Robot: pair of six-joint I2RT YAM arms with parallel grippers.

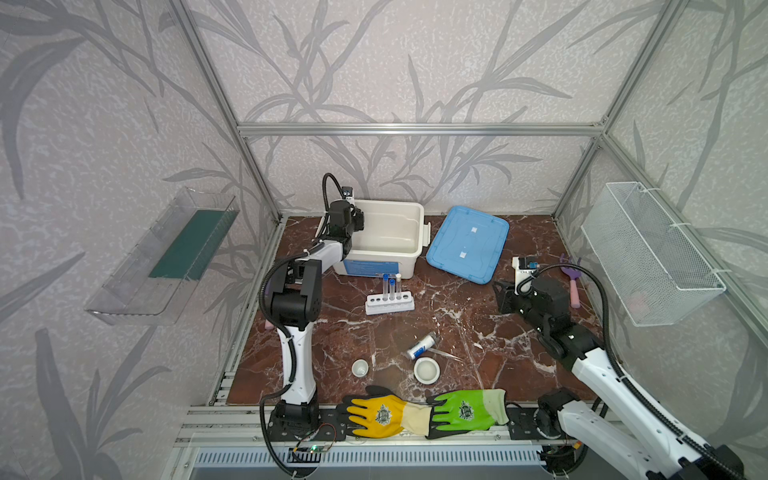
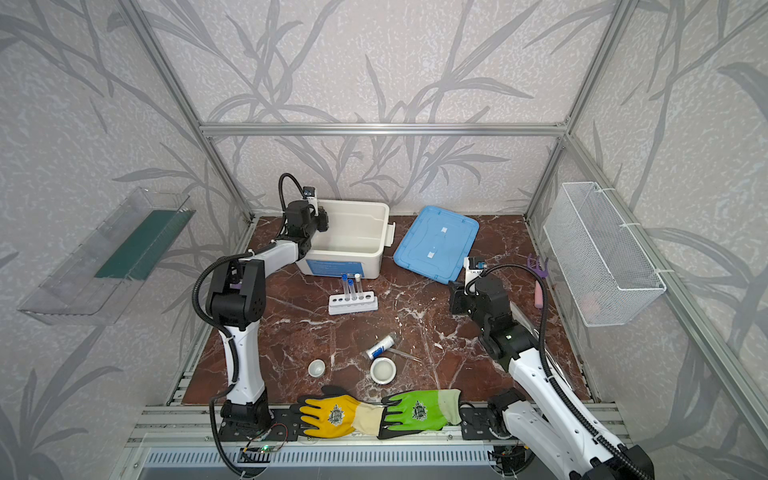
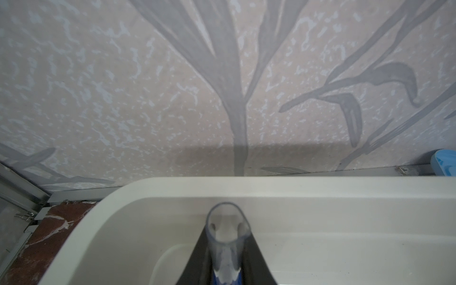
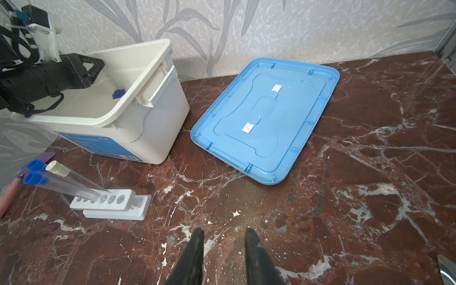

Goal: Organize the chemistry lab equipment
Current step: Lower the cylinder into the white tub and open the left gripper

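Left gripper [image 3: 227, 249] is clamped on the blue-based clear vessel [image 3: 226, 222], and only the left wrist view shows that grip: black fingers [image 3: 256, 261] on either side, the open mouth nearest the lens, the blue base farthest from it. The right wrist view adds the blue base low, below the fingertips and inside the white bin [image 4: 158, 128]. In both top views the gripper body hides the vessel, over the bin's left rim.

Right gripper [image 4: 223, 243] hangs well above the marble tabletop [image 4: 345, 197], its fingers apart with nothing between them.

Three test tubes [image 1: 392, 287] stand caps-up in the white six-hole rack [image 1: 390, 306]. The rack's long axis runs parallel to the bin's front wall, close in front of it.

The blue-labelled vial [image 1: 420, 347] lies on its side on a diagonal, with the metal tweezers [image 1: 446, 354] just beside it. Two ceramic dishes [image 1: 427, 370] sit near the front edge.

The blue lid [image 1: 467, 245] lies flat to the right of the bin. Bare marble stretches between the rack and the right gripper.
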